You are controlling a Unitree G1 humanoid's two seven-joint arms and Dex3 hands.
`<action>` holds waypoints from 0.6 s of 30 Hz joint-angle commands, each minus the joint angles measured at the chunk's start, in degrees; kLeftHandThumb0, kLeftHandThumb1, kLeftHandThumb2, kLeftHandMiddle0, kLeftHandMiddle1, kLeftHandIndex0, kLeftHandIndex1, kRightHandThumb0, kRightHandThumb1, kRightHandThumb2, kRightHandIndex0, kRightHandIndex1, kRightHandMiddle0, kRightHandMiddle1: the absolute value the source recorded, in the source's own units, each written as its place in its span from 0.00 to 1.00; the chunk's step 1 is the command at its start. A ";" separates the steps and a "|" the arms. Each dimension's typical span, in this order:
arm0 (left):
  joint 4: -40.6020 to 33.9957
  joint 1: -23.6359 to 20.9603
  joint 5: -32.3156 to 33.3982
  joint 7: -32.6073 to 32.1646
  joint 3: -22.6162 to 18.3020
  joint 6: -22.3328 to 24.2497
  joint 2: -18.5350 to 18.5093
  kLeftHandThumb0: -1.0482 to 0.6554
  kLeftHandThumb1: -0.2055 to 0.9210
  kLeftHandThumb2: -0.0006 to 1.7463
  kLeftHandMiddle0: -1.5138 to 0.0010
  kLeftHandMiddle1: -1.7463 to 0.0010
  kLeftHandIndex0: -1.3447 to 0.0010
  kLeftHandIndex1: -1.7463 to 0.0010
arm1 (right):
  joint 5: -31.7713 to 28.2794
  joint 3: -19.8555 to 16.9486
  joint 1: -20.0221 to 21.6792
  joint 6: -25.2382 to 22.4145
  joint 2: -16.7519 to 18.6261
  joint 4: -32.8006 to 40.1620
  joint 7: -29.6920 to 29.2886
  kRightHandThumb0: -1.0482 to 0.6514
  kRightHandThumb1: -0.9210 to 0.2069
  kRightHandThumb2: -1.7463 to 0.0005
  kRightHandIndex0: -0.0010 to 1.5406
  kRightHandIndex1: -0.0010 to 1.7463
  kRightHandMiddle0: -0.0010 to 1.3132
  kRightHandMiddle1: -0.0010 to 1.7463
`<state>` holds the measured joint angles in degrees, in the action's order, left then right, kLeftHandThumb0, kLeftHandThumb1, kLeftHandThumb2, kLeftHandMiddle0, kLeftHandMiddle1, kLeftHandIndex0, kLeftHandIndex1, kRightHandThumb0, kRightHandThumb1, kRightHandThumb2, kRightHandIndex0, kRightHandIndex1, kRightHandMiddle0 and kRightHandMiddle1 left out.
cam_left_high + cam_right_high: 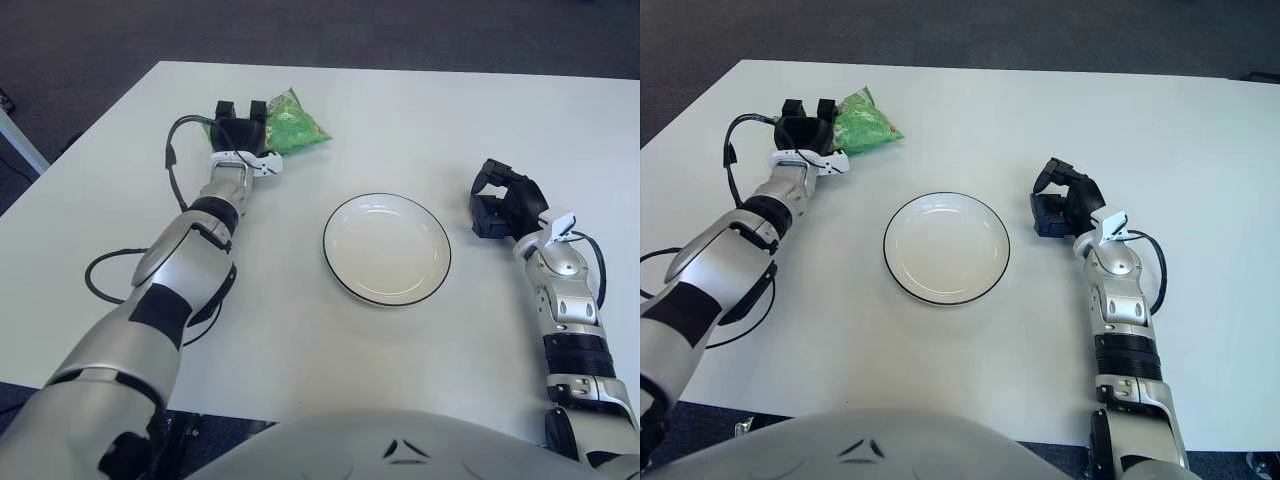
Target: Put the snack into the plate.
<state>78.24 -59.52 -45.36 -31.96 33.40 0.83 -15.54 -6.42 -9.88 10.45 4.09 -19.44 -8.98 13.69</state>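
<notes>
Bright, even light; soft shadows.

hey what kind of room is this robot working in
Probably an office or lab test setup, not a kitchen. A plain white table stands on dark grey carpet, holding only a plate and a snack that the left hand is reaching; the right hand shows beside the plate.

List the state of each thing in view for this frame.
Snack bag: on the table, not in the plate, left hand at it.
Plate: upright, nothing in it.
Left hand: at the bag's left end; grasp unclear.
Right hand: right of the plate, fingers curled, holding nothing.
</notes>
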 commanded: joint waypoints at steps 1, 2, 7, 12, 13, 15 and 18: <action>1.07 1.54 0.91 2.45 -0.84 -1.47 -0.66 0.91 0.38 0.81 0.55 0.00 0.45 0.00 | -0.17 0.18 -0.86 -1.86 0.73 -1.74 0.01 0.33 0.53 0.25 0.83 1.00 0.46 1.00; 1.05 1.14 1.09 2.82 -1.10 -1.75 -0.78 0.91 0.38 0.82 0.55 0.00 0.42 0.00 | -0.18 0.16 -0.88 -1.96 0.74 -1.67 -0.03 0.33 0.53 0.25 0.83 1.00 0.47 1.00; 0.78 -0.14 2.50 3.07 -2.89 -3.32 -0.91 0.92 0.35 0.84 0.53 0.00 0.35 0.00 | -0.28 -0.04 -0.48 -1.82 0.89 -2.41 -0.18 0.33 0.53 0.25 0.83 1.00 0.47 1.00; 0.09 -2.93 4.08 2.45 -4.71 -3.83 -0.30 0.93 0.32 0.86 0.51 0.00 0.28 0.00 | -0.46 -0.11 -0.46 -1.44 0.80 -2.80 0.24 0.33 0.53 0.25 0.83 1.00 0.47 1.00; 0.05 -3.19 4.32 2.19 -5.04 -4.05 -0.29 0.93 0.32 0.87 0.51 0.00 0.26 0.00 | -0.48 -0.12 -0.44 -1.37 0.76 -2.89 0.31 0.33 0.53 0.25 0.83 1.00 0.47 1.00; -0.05 -3.81 4.86 1.64 -5.60 -4.60 -0.33 0.93 0.31 0.87 0.50 0.00 0.25 0.00 | -0.49 -0.20 -0.38 -1.15 0.76 -3.15 0.30 0.33 0.53 0.25 0.83 1.00 0.47 1.00; -0.35 -5.39 5.97 0.67 -6.91 -5.70 -0.42 0.94 0.29 0.89 0.49 0.00 0.22 0.00 | -0.55 -0.35 -0.27 -1.07 0.90 -3.48 -0.11 0.33 0.53 0.25 0.84 1.00 0.47 1.00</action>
<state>77.93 -63.14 -40.51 -30.81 27.58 -3.85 -16.17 -7.06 -10.25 11.18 4.42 -19.26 -10.45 13.66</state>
